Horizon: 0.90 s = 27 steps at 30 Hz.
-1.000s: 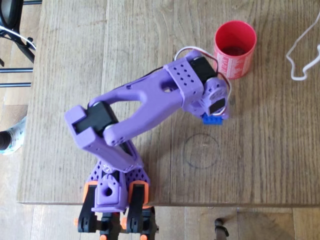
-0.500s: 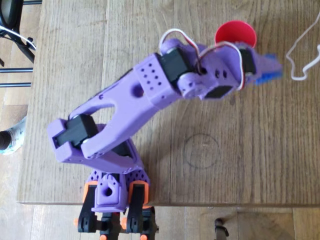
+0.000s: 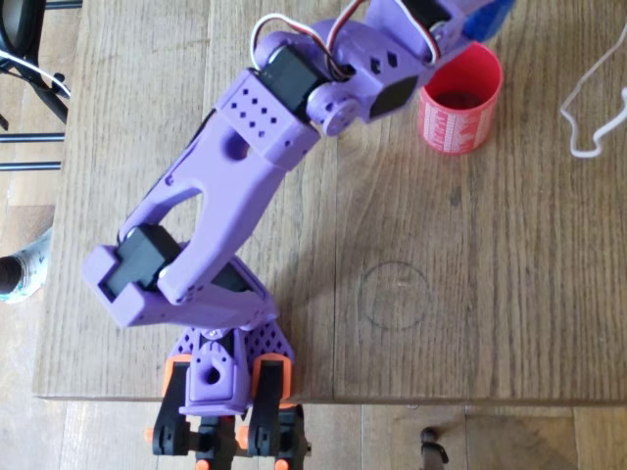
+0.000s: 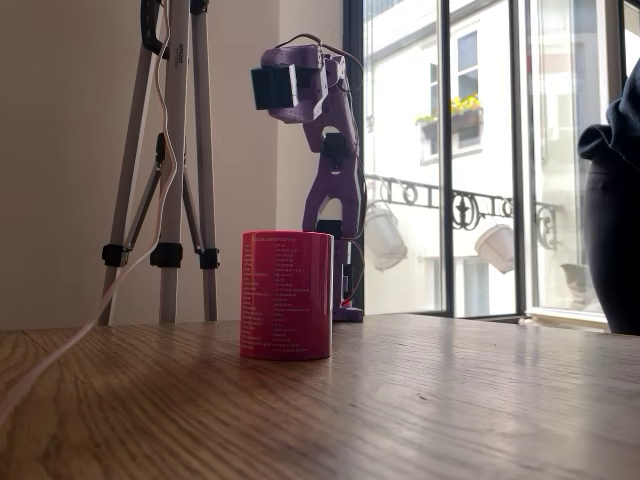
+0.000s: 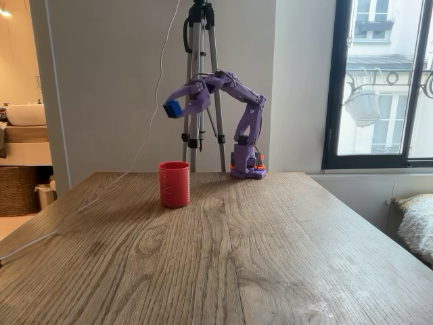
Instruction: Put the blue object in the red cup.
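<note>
The blue brick (image 5: 172,109) hangs high in the air, held in my purple gripper (image 5: 176,107), which is shut on it. It sits above the red cup (image 5: 174,184) and slightly to the cup's left in that fixed view. In the overhead view the brick (image 3: 488,18) shows at the top edge, just beyond the cup (image 3: 460,98), whose dark inside is bare. The cup (image 4: 286,295) stands upright on the wooden table (image 3: 490,294), white print around its side.
A white cable (image 3: 588,108) lies on the table right of the cup. A faint drawn circle (image 3: 392,296) marks the table's middle. A tripod (image 5: 201,81) stands behind the table by the arm's base (image 5: 247,166). A person (image 4: 612,200) is at one fixed view's right edge.
My gripper has lifted the brick off the table near the drawn circle and swung it up and away, past the cup's far side.
</note>
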Tool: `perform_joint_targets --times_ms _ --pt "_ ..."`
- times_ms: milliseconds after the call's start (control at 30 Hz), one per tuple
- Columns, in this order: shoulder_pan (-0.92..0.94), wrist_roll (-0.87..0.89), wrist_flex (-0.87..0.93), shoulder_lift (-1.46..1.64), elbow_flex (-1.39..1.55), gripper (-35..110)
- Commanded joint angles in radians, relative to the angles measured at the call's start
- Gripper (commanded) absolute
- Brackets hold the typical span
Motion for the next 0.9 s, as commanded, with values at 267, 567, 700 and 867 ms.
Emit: perform_joint_targets --times_ms 267,567,700,867 --pt "-0.216 0.077 0.247 0.055 0.071 0" --pt "-0.249 0.172 -0.046 -0.104 0.146 0" --pt "-0.225 0.156 -0.167 -0.173 0.091 0" --pt "-0.167 0.129 -0.183 -0.189 0.054 0"
